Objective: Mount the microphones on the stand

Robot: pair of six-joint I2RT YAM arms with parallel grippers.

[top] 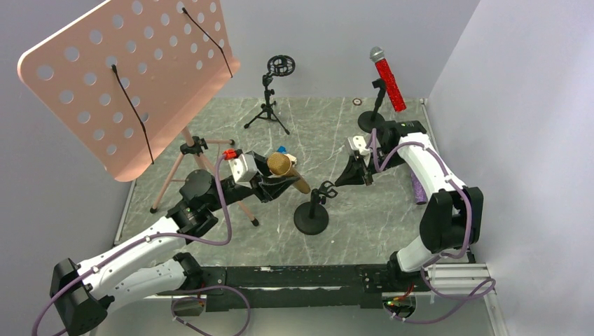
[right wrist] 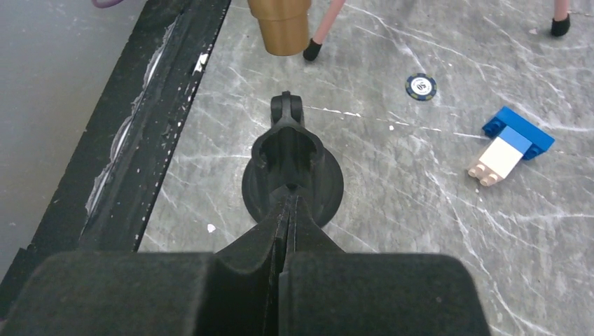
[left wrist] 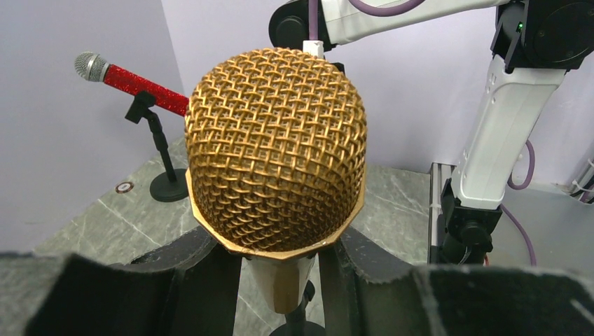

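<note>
Our left fingers (top: 272, 186) clamp the gold microphone (top: 284, 168) above mid-surface (top: 329, 126), the near stand (top: 312, 215) at its 5 o'clock. Our right fingers (right wrist: 287, 210), pressed together, sit at that stand's clip (right wrist: 288, 143). The red microphone (top: 388, 82) stands clipped at 1 o'clock; the purple microphone (top: 418, 189) lies at 3 o'clock.

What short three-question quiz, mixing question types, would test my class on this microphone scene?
1. True or false: the red glitter microphone sits clipped in the far stand.
2. What is the left pincer holding? A. a purple microphone. B. the gold microphone. C. nothing.
3. Fill in the missing word: the right pincer, at the clip of the empty stand, is ____ (open or shut).

Key: 1 true; 2 B; 3 shut.
</note>
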